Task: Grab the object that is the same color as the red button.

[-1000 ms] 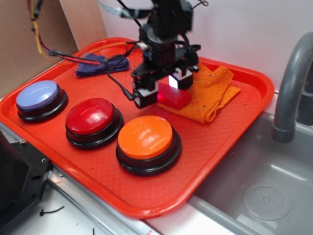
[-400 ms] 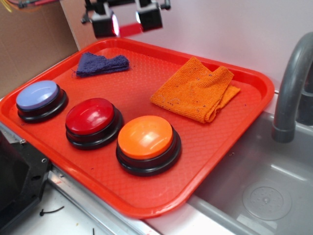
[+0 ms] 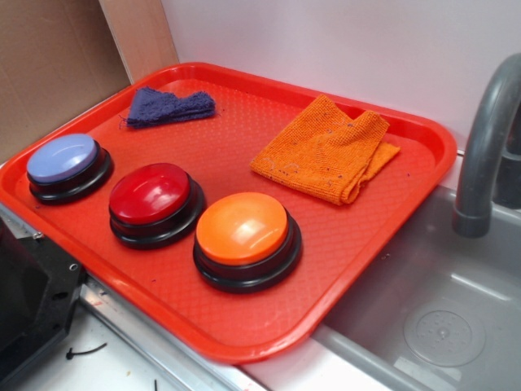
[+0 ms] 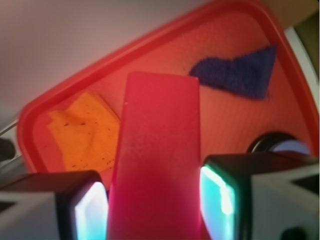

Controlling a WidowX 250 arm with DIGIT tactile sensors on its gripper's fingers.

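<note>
In the wrist view my gripper (image 4: 155, 207) is shut on the red block (image 4: 159, 150), a flat red bar clamped between the two glowing pads and sticking out ahead of them, held high above the tray. In the exterior view the gripper and block are out of frame. The red button (image 3: 155, 195), a glossy dark-red dome on a black ring, sits on the red tray (image 3: 342, 269) between the lavender-blue button (image 3: 63, 160) and the orange button (image 3: 244, 232).
An orange cloth (image 3: 326, 155) lies folded at the tray's back right and shows in the wrist view (image 4: 85, 130). A dark blue cloth (image 3: 169, 106) lies at the back left, also in the wrist view (image 4: 240, 70). A grey faucet (image 3: 487, 138) and a sink (image 3: 440, 326) stand at the right.
The gripper, shut on the red block, rose from the orange cloth, moved up and left, and left the exterior view. The cloth now lies uncovered.
</note>
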